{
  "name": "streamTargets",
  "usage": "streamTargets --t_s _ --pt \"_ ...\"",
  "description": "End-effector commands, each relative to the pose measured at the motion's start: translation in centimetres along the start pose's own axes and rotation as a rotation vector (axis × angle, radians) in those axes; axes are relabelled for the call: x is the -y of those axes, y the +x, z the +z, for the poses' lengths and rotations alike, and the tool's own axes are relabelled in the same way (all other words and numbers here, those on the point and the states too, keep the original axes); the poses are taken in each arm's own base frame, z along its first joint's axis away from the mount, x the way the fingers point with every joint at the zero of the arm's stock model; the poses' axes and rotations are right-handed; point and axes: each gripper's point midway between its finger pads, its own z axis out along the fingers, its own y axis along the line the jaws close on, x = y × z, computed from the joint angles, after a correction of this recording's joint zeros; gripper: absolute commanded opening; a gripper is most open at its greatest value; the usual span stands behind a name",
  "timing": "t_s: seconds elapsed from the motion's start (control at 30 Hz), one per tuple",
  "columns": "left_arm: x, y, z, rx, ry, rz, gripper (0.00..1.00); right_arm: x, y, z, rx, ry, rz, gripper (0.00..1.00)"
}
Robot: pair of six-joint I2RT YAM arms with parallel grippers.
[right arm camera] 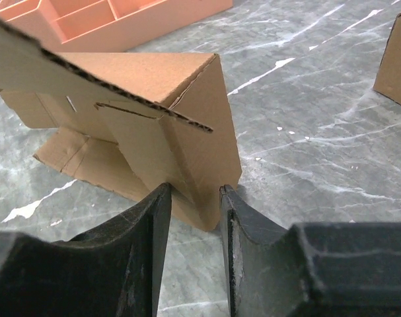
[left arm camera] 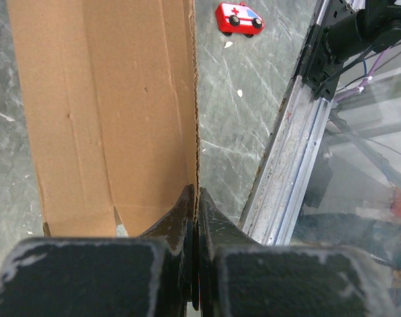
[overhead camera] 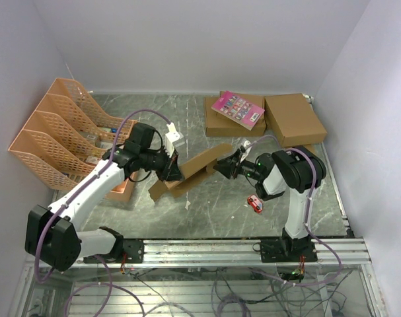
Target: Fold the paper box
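The paper box (overhead camera: 195,169) is a brown die-cut cardboard piece lying partly folded in the middle of the table, with one wall raised. My left gripper (overhead camera: 174,169) holds its left end. In the left wrist view the jaws (left arm camera: 195,192) are shut on the thin upright edge of the cardboard (left arm camera: 108,112). My right gripper (overhead camera: 224,165) is at the right end. In the right wrist view its fingers (right arm camera: 193,191) stand open on either side of the lower corner of the folded-up end (right arm camera: 187,125), with a gap at the right finger.
Orange file racks (overhead camera: 55,135) stand at the left. Two larger brown boxes (overhead camera: 294,119) sit at the back right, one (overhead camera: 223,124) bearing a pink booklet (overhead camera: 238,109). A red toy ambulance (overhead camera: 255,204) lies near the right arm's base. The metal rail (overhead camera: 240,248) runs along the near edge.
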Motion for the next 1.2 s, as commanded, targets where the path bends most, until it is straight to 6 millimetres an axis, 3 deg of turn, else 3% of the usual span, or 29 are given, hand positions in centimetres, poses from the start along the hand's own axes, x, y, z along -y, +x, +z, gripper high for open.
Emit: streamTargets --t_s 0.0,0.23,0.57,0.77,0.93,1.17 --pt "0.8 -0.5 -0.2 0.009 0.056 0.003 0.07 0.1 -3.5 0.9 0.139 -0.009 -0.123 0.35" --pt "0.6 -0.3 -0.1 0.005 0.065 -0.006 0.07 -0.2 -3.5 1.3 0.142 -0.029 -0.114 0.31" --pt "0.2 -0.8 -0.5 0.019 0.043 -0.01 0.07 -0.8 -3.6 1.4 0.146 -0.068 -0.13 0.06" --pt "-1.3 -2.0 -1.8 0.063 -0.06 -0.02 0.07 -1.2 -3.8 1.3 0.15 -0.078 -0.141 0.01" --pt "-2.2 -3.6 -3.4 0.129 -0.179 -0.006 0.12 -1.4 -4.9 1.1 0.163 -0.078 -0.174 0.0" --pt "-3.1 -5.0 -5.1 0.206 -0.307 0.011 0.28 -1.8 -5.7 1.5 0.107 -0.106 -0.144 0.0"
